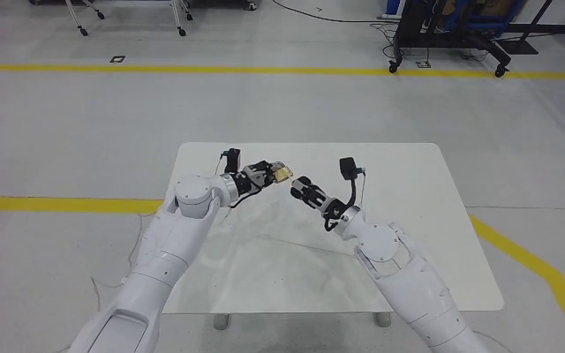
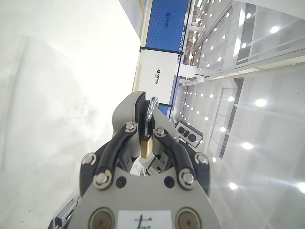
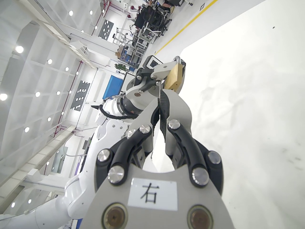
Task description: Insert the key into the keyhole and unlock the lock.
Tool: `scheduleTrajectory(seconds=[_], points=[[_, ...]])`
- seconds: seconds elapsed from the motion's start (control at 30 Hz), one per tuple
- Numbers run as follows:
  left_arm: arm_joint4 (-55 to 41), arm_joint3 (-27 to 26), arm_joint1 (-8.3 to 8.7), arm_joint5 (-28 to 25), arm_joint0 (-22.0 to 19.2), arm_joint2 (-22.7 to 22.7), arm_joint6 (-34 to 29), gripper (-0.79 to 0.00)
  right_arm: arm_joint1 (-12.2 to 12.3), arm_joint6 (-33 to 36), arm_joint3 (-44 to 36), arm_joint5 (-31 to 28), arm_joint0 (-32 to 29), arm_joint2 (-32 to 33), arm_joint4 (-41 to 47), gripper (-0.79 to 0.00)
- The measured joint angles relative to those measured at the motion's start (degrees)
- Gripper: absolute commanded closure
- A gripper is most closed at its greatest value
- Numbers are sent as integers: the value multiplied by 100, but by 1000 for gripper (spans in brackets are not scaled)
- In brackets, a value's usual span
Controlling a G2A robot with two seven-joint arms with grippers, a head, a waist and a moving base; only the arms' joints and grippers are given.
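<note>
A brass lock point(image 1: 282, 175) is held above the white table point(image 1: 415, 238), just above the centre of the frame in the top view. It is clamped between the fingers of the left gripper point(image 1: 275, 172). In the left wrist view the brass body is seen edge-on, below the two pads, with the silver shackle point(image 2: 152, 107) between the fingertips.

The right gripper point(image 1: 297, 184) is placed just to the lower right of the lock in the top view, with its tip pointed at it. The two grippers are near each other over the upper middle part of the table.

The right gripper's fingers are pressed together on the key point(image 3: 158, 91), whose thin metal blade is seen edge-on between the dark pads in the right wrist view. The blade is pointed towards the lock and the left gripper's nearer finger, and its tip lies close to one corner of the brass body. Whether it touches the lock or has entered the keyhole cannot be told, as the keyhole itself cannot be made out.

Both arms are bent inward from the lower corners of the top view — the left from the lower left, the right from the lower right.
</note>
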Motion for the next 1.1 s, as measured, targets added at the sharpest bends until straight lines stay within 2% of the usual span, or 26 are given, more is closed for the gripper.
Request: scheduleTrajectory(seconds=[0.4,0.7,1.1], points=[[-27,-132,30,0,101,-107,87,0,-1,621,155,-45,103,28,302,0],[5,-108,24,-8,74,-72,63,0,-42,417,262,55,181,3,386,0],[7,-54,18,-71,40,-55,37,0,-58,520,360,113,209,72,628,0]])
